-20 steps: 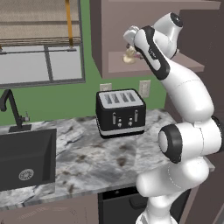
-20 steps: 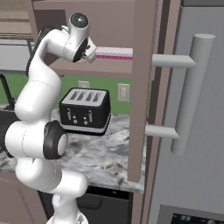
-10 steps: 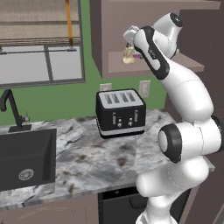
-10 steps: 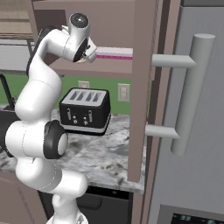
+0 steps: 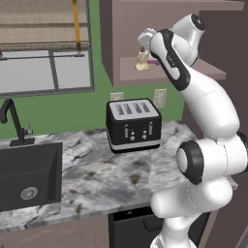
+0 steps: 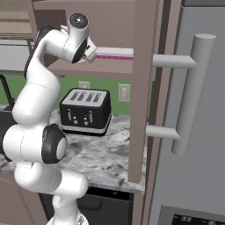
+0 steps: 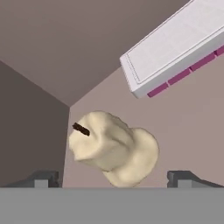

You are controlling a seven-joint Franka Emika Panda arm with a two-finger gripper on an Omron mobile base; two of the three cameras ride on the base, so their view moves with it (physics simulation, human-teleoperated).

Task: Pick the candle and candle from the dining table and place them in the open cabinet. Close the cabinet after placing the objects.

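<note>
One cream candle (image 7: 114, 151) sits on the cabinet (image 5: 127, 71) shelf, low in the hand view. The gripper (image 7: 113, 179) fingers are wide apart, holding nothing, so it can rest there.

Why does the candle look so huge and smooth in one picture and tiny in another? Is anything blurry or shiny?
Hand view: the camera sits close, so the cream candle looms large, softly lit, no glare. Left base view: the same candle is small and fuzzy on the cabinet shelf. Right base view: even light, mild shine on the toaster.
</note>
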